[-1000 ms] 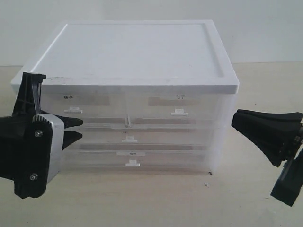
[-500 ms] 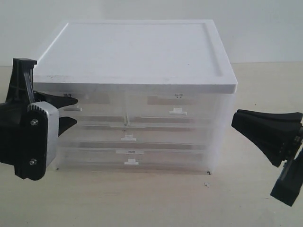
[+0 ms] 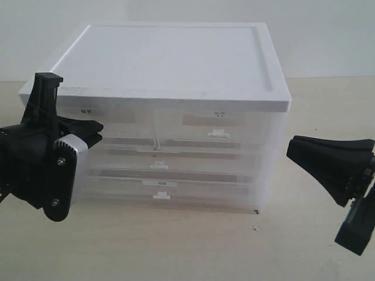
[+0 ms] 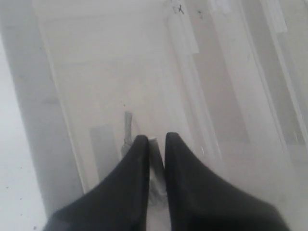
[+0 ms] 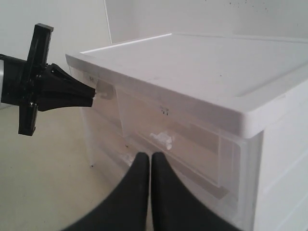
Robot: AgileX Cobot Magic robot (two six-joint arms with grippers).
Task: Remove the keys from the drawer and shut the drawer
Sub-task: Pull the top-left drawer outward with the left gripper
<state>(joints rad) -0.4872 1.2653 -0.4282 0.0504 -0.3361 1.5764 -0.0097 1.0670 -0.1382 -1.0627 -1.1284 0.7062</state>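
Left gripper is clamping the drawer by its white handle, seen between the fingertips only in its wrist view; right gripper is hanging clenched, well apart

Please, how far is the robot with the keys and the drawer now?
Done: nothing yet; the drawer looks shut, keys not seen out. In hand: the left pincer grips its white handle, ready to pull. Left: open it, take the keys, close it. The right pincer hangs shut, away from the cabinet.
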